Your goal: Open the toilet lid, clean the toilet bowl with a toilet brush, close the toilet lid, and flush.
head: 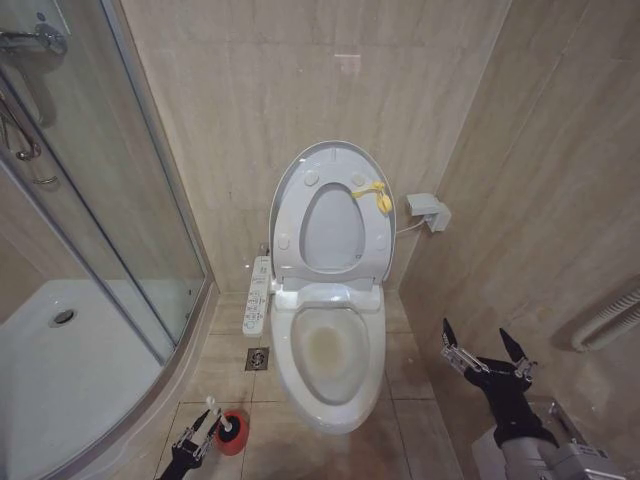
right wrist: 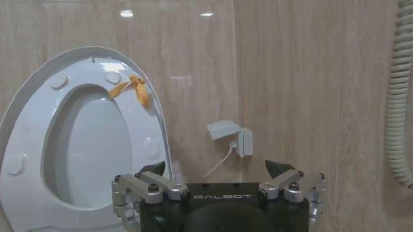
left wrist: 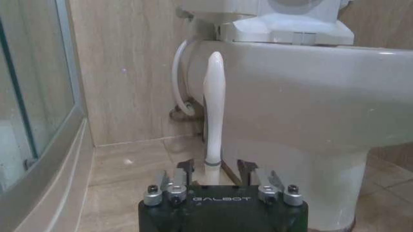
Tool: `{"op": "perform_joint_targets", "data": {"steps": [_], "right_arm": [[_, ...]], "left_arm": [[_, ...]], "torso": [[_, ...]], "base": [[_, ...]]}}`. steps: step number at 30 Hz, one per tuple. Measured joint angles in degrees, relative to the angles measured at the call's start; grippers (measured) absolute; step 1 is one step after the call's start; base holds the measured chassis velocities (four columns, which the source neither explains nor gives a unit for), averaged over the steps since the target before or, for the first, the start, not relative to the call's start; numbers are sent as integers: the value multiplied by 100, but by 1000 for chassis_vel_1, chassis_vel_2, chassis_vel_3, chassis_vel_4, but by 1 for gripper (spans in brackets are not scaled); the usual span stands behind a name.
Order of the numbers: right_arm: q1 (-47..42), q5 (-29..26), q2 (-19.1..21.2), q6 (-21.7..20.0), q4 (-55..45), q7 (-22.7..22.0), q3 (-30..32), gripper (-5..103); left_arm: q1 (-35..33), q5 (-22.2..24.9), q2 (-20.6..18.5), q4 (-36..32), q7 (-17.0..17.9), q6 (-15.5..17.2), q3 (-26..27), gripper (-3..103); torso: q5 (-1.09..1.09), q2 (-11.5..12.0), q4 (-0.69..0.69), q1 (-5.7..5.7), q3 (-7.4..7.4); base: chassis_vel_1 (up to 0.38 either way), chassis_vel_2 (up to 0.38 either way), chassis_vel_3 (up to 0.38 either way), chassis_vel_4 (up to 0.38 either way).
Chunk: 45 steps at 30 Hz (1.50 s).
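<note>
Toilet brush (left wrist: 213, 111) handle upright between left gripper (left wrist: 218, 175) jaws.

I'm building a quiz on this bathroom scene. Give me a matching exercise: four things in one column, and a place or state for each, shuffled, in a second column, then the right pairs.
Things:
1. lid
2. brush
3. right tool
4. bowl

Places or states:
A. open in the air, to the right of the toilet
B. uncovered, with yellowish water inside
C. raised upright against the wall, seat up with it
D. handle standing upright between the fingers of the left tool, low by the shower

Pairs: 1-C, 2-D, 3-A, 4-B
</note>
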<state>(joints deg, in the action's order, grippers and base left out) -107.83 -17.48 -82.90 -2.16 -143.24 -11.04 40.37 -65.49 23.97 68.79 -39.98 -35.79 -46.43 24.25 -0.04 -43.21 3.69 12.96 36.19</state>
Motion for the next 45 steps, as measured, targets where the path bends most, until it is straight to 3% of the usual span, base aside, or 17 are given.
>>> {"op": "perform_joint_targets", "data": {"steps": [1,2,9,10,16,17,24,27,28,31,32,36,37,40,41,44,45], "right_arm": [[0,0,0,0,0,0,0,100],[0,0,0,0,0,0,0,100],[0,0,0,0,0,0,0,100],[0,0,0,0,0,0,0,100],[0,0,0,0,0,0,0,100],[0,0,0,0,0,0,0,100],[0,0,0,0,0,0,0,100],[0,0,0,0,0,0,0,100],[0,0,0,0,0,0,0,100],[0,0,0,0,0,0,0,100],[0,0,0,0,0,0,0,100],[0,0,0,0,0,0,0,100],[0,0,0,0,0,0,0,100],[0,0,0,0,0,0,0,100],[0,0,0,0,0,0,0,100],[0,0,0,0,0,0,0,100],[0,0,0,0,0,0,0,100]], "left_arm": [[-6,4,-7,0,0,-4,5,33],[-15,8,-12,-2,0,-7,7,60],[-125,144,-28,-158,-8,-15,31,60],[-196,221,-34,-276,-8,-16,35,87],[-761,799,-110,-1401,156,10,132,87],[-879,852,-119,-1662,181,60,180,100],[-1306,912,-55,-2824,327,190,452,100],[-1620,908,-32,-3914,585,446,642,100],[-1620,908,-32,-3914,585,446,642,100],[-1806,893,-27,-4987,952,752,817,100],[-1806,893,-27,-4987,952,752,817,100],[-1993,861,-92,-6256,1498,1263,954,100],[-1993,861,-92,-6256,1498,1263,954,100],[-2180,779,-104,-7227,2277,1775,1052,100],[-2180,779,-104,-7227,2277,1775,1052,100],[-2528,780,-112,-7954,2935,2343,1140,100],[-2528,780,-112,-7954,2935,2343,1140,100]], "torso": [[4,0,-2,0,0],[4,0,-3,0,0],[3,0,-2,0,0],[3,-1,-2,0,-1],[5,-1,-1,-1,-1],[5,-1,-2,-1,-1],[4,-2,-2,-1,-1],[5,-2,-3,-1,-1],[5,-2,-3,-1,-1],[5,-2,-1,-1,-1],[5,-2,-1,-1,-1],[5,-2,-2,-1,-1],[5,-2,-2,-1,-1],[5,-2,-1,-1,-1],[5,-2,-1,-1,-1],[4,-2,-3,-1,-1],[4,-2,-3,-1,-1]], "base": [[0,0,0,0],[0,0,0,0],[0,0,0,0],[0,0,0,0],[0,0,0,0],[0,0,0,0],[0,0,0,0],[0,0,0,0],[0,0,0,0],[0,0,0,0],[0,0,0,0],[0,0,0,0],[0,0,0,0],[0,0,0,0],[0,0,0,0],[0,0,0,0],[0,0,0,0]]}}
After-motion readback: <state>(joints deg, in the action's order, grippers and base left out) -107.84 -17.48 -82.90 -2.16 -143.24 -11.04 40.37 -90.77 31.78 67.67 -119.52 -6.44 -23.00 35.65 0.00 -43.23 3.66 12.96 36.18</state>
